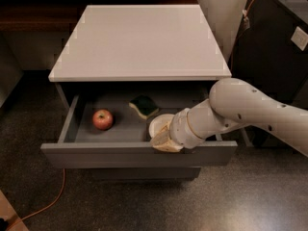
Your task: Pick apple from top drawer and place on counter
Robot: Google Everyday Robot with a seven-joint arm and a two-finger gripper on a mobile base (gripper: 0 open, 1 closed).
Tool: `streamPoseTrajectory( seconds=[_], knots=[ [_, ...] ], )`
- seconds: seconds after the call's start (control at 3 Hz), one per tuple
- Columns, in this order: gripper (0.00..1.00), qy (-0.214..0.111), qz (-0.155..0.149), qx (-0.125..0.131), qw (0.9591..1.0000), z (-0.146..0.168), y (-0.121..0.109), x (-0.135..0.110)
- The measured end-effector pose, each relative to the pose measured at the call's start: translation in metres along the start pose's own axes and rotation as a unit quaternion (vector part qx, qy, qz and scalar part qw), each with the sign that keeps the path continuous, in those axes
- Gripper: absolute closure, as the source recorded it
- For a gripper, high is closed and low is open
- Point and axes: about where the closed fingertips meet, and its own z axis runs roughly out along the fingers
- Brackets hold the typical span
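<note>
While the top drawer (120,155) stands pulled out under the white counter (139,42), my gripper (166,142) sits low at the drawer's front edge, right of the middle. And the wrist is angled down and to the left, with my pale arm (250,109) reaching in from the right across the drawer's right corner. Whether my grip is spread or pressed together, I cannot tell from this angle; the tan end of the gripper hides it. Just behind the gripper there's a white bowl (159,123), partly covered by my wrist. Further back, a green-and-yellow sponge (144,107) lies tilted on the drawer floor, close to the bowl. Now the apple (103,119): red, round, resting on the grey floor of the drawer toward its left side, well apart from my gripper, with the sponge and bowl between us. Nothing is touching it. Below, the next grey drawer front (144,173) is closed. An orange cable (48,203) curls over the speckled floor at the lower left.
</note>
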Motion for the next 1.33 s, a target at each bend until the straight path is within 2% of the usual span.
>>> streamPoseTrajectory(
  seconds=[0.33,0.67,1.0,1.33],
  knots=[
    [0.88,-0.003,0.005,-0.001,1.0,-0.007,-0.012,-0.005],
    [0.91,-0.01,0.015,-0.003,0.9998,-0.004,-0.043,-0.009],
    [1.0,-0.014,0.033,-0.002,0.9993,0.006,-0.063,-0.007],
    [1.0,0.013,0.035,0.002,0.9993,0.027,-0.073,-0.003]
  ],
)
